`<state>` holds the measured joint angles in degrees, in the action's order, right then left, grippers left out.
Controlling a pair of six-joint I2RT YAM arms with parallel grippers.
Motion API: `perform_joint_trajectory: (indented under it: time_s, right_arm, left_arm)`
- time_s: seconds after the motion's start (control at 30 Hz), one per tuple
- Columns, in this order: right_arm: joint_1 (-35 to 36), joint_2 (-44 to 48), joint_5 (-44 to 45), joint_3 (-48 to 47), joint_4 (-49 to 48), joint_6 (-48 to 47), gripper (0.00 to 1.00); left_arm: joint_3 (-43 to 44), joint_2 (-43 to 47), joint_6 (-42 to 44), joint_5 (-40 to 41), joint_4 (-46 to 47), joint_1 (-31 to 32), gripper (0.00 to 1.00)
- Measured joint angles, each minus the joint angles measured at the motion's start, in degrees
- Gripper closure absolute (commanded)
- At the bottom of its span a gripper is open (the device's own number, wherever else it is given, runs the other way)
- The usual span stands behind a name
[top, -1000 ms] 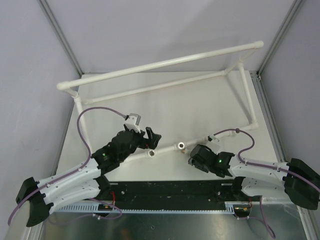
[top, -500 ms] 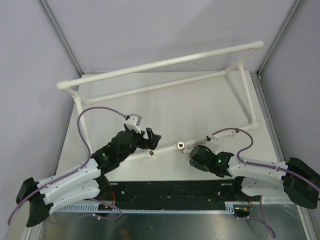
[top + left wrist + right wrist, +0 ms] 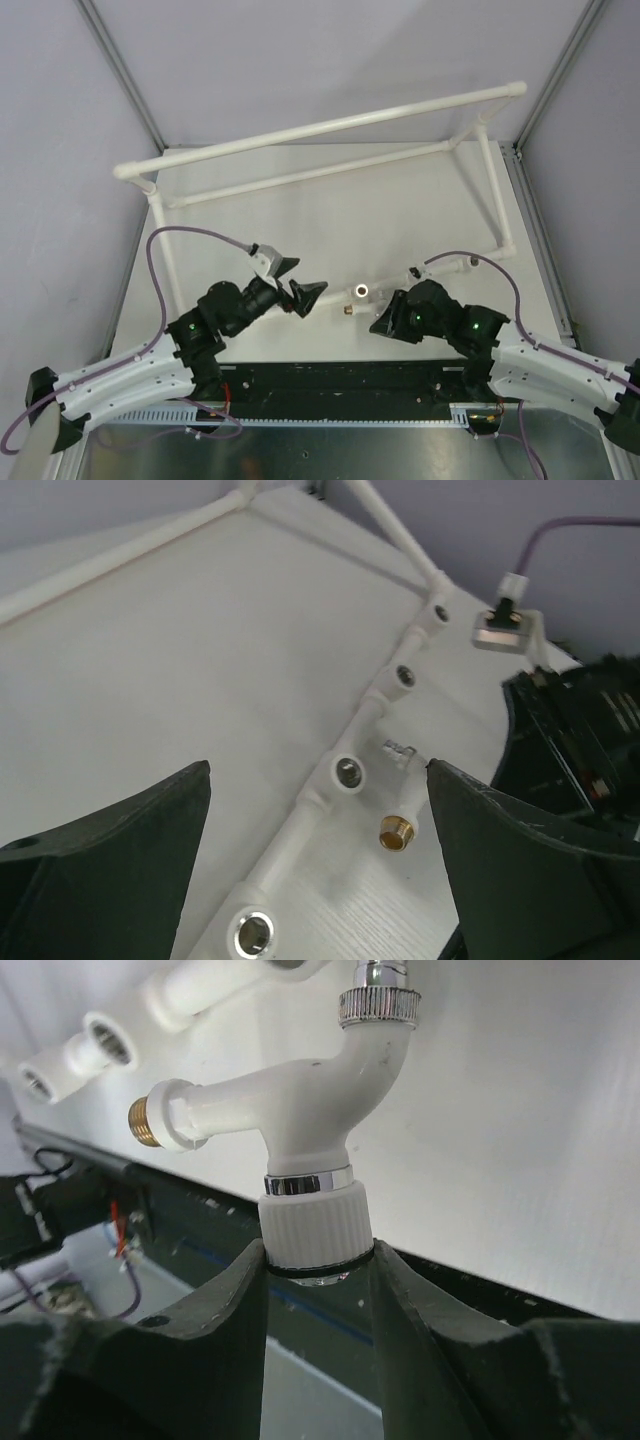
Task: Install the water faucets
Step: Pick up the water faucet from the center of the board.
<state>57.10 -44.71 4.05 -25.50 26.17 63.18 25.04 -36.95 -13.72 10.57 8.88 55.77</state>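
The left claw [image 3: 296,280] hangs wide apart and empty over the pipe [image 3: 292,838], so the right claw [image 3: 318,1257], clamped on the knob cap [image 3: 312,1225] of the water faucet [image 3: 320,1100] just beside an open socket [image 3: 347,772], should square its brass thread [image 3: 143,1123] to that hole before twisting.

Bright, even light, faint shadows; near foregrounds in the 2 wrist views seem soft.
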Motion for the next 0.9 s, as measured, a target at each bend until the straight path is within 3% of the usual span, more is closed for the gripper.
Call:
perform_joint_trajectory:
  time_s: [0.33, 0.9]
  right_arm:
    - [-4.7, 4.7, -14.3, -10.0, 7.5, -6.6, 1.00]
    - [-4.6, 14.2, -14.4, -13.6, 13.1, -7.2, 1.00]
  left_arm:
    - [-2.1, 0.2, 13.0, -3.5, 7.1, 11.3, 0.12]
    - [3.0, -10.3, 14.3, -5.4, 10.6, 18.5, 0.17]
